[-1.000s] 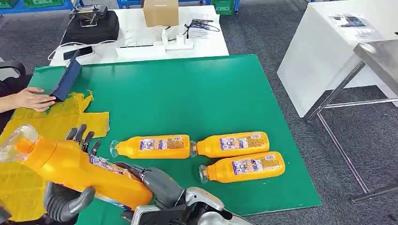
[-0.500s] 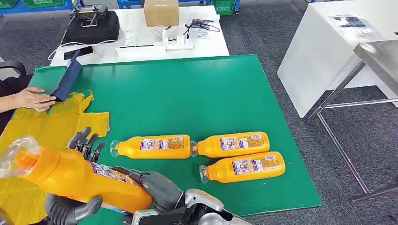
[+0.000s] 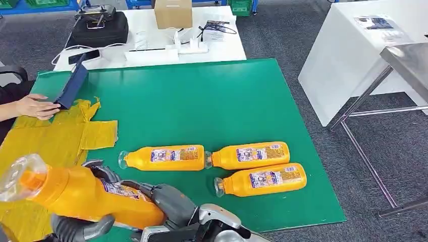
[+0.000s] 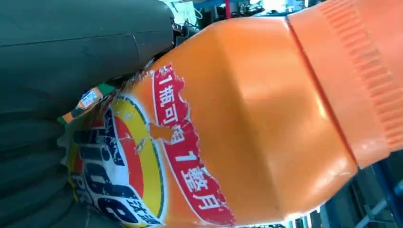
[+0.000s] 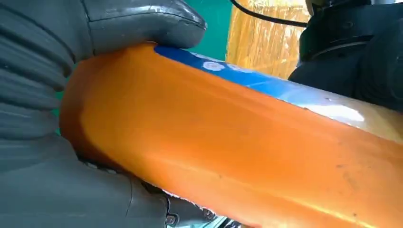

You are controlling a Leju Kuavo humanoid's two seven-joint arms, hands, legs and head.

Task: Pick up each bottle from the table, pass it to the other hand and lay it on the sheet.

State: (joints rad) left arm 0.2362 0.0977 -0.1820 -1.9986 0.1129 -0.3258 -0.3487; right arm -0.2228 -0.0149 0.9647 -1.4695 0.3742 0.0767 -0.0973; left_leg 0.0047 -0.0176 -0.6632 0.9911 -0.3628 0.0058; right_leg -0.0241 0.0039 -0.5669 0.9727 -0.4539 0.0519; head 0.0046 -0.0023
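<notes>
An orange bottle (image 3: pixel 86 194) with a clear cap hangs low over the left of the green mat (image 3: pixel 202 101), cap end over the yellow sheet (image 3: pixel 55 136). My right hand (image 3: pixel 171 201) grips its base end. My left hand (image 3: pixel 75 228) wraps its middle, thumb under and fingers curled over the top. The left wrist view has the torn label of the bottle (image 4: pixel 247 118) against my left hand (image 4: pixel 71 38). In the right wrist view the bottle (image 5: pixel 214 152) lies in my right hand (image 5: pixel 47 71). Three more orange bottles (image 3: pixel 164 157) (image 3: pixel 250 154) (image 3: pixel 262 179) lie on the mat.
A person's hand (image 3: pixel 33 107) rests on the sheet's far corner by a dark blue case (image 3: pixel 73 85). A white table (image 3: pixel 151 50) with a cardboard box, a black bag and cables stands behind the mat. A steel-legged table (image 3: pixel 383 80) is at the right.
My left hand's fingers, spread apart behind the bottle before, have curled down over it. The bottle has sunk slightly and its cap end has dropped toward the sheet.
</notes>
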